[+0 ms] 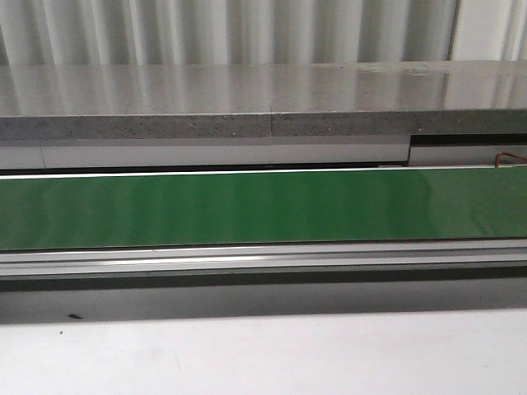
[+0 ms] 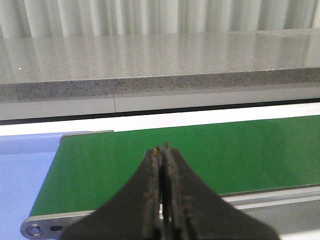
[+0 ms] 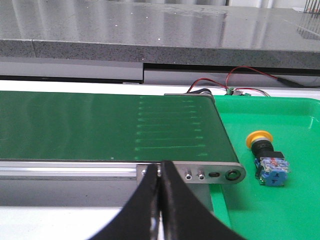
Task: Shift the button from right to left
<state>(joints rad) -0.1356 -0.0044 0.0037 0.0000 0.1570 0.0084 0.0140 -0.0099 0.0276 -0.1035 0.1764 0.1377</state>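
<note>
The button point(image 3: 265, 155) lies on its side in the green tray point(image 3: 295, 210), just past the right end of the green belt point(image 3: 100, 125); its yellow cap points away from me, its blue block base nearer. It shows only in the right wrist view. My right gripper point(image 3: 160, 165) is shut and empty, in front of the belt's end bracket, apart from the button. My left gripper point(image 2: 161, 149) is shut and empty over the near side of the belt point(image 2: 200, 155) at its left end. Neither gripper shows in the front view, which holds only the belt point(image 1: 263, 207).
A grey stone ledge point(image 1: 247, 103) runs behind the belt. A light blue tray point(image 2: 22, 170) lies off the belt's left end. Red and black wires point(image 3: 235, 80) sit behind the green tray. The belt's metal side rail point(image 1: 263, 259) runs along its near edge.
</note>
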